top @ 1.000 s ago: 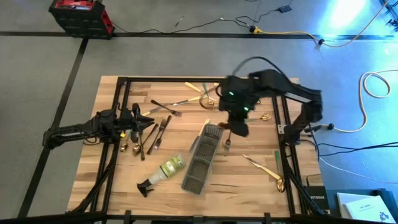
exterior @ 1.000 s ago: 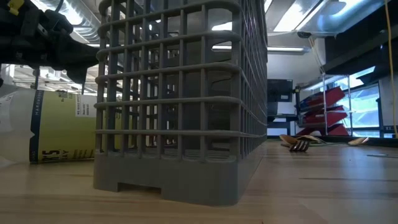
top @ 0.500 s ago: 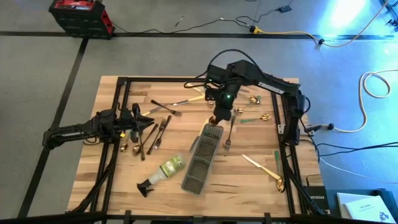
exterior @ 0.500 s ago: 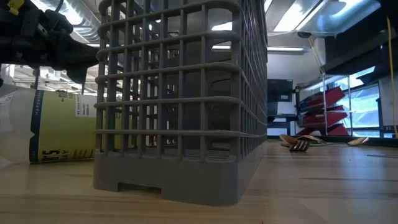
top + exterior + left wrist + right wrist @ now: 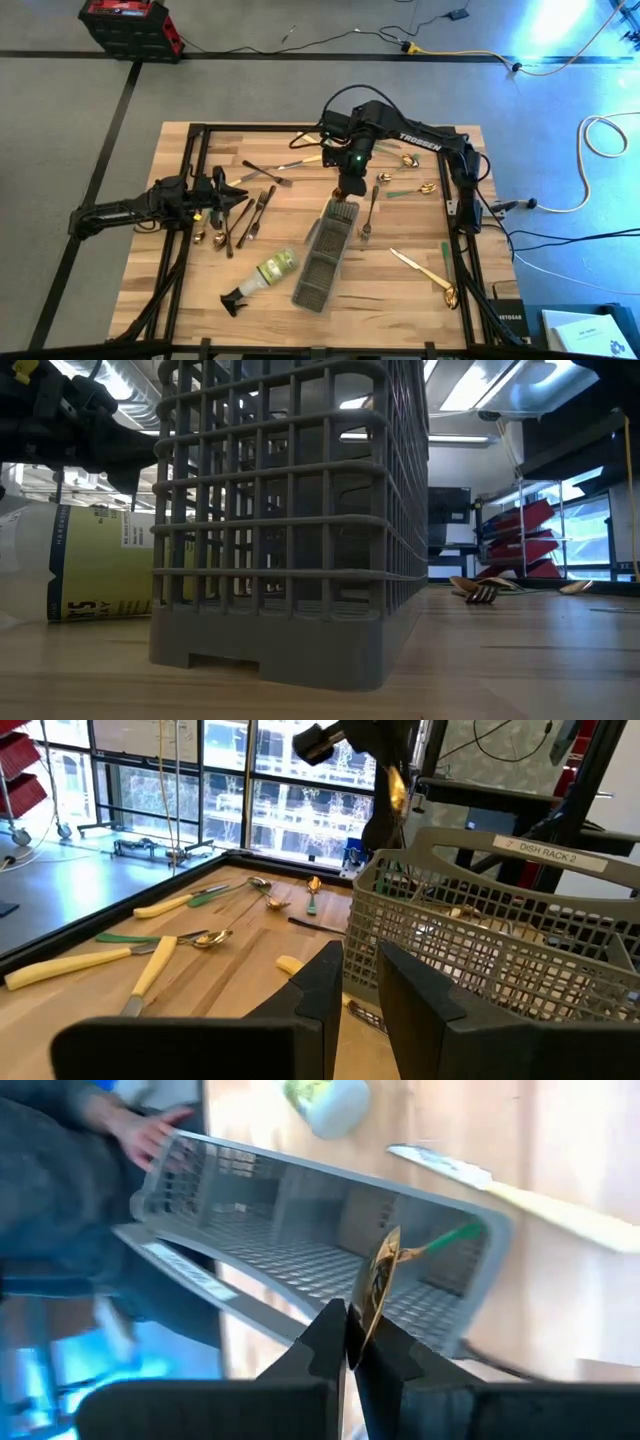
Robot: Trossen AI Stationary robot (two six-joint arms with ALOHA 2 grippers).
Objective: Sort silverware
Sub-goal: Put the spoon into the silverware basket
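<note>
Your right gripper [image 5: 352,186] hangs over the far end of the caddy [image 5: 325,255], its fingers pressed together on a gold spoon [image 5: 378,1288]. The right wrist view shows the spoon's bowl pinched edge-on between the fingertips, just above the caddy's open compartments; the high view hides the spoon under the arm.

Your left gripper [image 5: 226,192] waits at the table's left side, above a cluster of dark forks [image 5: 255,212]. Its fingers [image 5: 322,982] stand nearly together, a narrow gap between them, nothing held.

The caddy stands upright at mid-table, running diagonally. A spray bottle [image 5: 262,277] lies just beside its left wall. Bare wood lies right of the caddy as far as a cream-handled knife [image 5: 418,267] near the right edge.

More silverware is scattered along the far edge: a cream-handled piece [image 5: 312,141], gold spoons [image 5: 408,160] and a green-handled spoon [image 5: 412,190]. One dark fork [image 5: 370,212] lies just right of the caddy's far end, close under your right gripper.

The left wrist view shows what the high view does not: the caddy's label, pale pieces seen through the mesh, and cream and green handles [image 5: 110,952] lying along the table's black rim.

The low view shows the caddy's mesh wall [image 5: 290,520] filling the near field, the bottle's label [image 5: 95,565] behind it, and a fork's tines [image 5: 482,594] far across the wood. Your left gripper's fingers appear there at the upper left.

In the right wrist view a person's hand [image 5: 150,1135] shows beyond the caddy.
</note>
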